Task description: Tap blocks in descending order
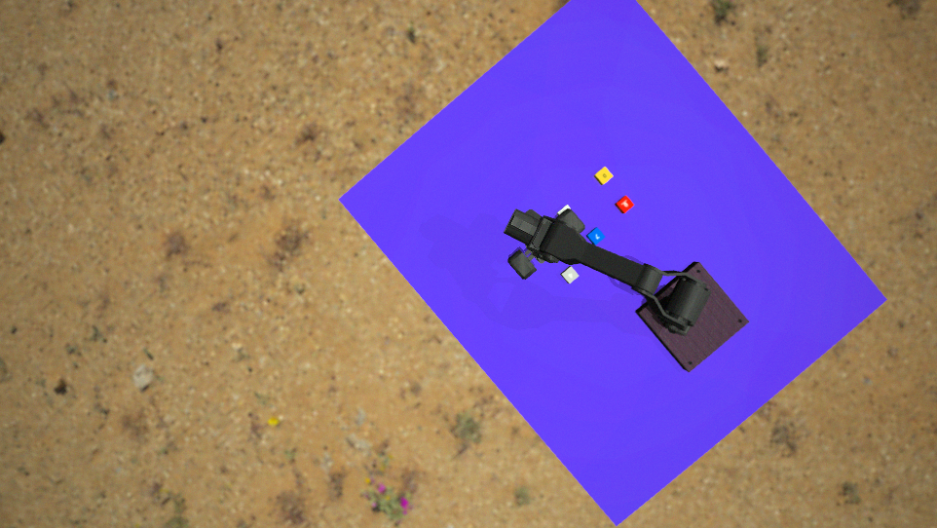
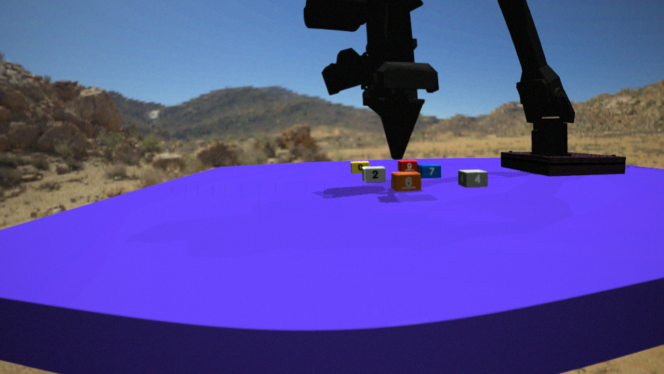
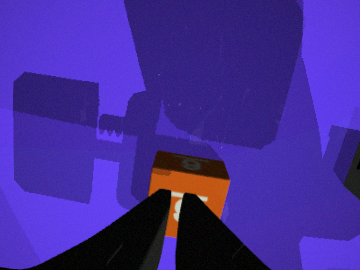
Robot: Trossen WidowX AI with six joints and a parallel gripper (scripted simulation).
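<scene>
The desk (image 1: 655,406) is a flat, square purple slab with a darker side face visible in the exterior view. It rests on sandy ground (image 1: 164,262) marked with dark patches and small stones. A pink-flowered plant (image 1: 390,502) grows near the lower edge of the top view. Rocky hills (image 2: 241,104) and a blue sky (image 2: 162,41) form the background.

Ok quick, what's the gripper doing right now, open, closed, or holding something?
Gripper: closed, jaws nearly together, holding nothing. It hangs above the orange block marked 6 without touching it.
</scene>
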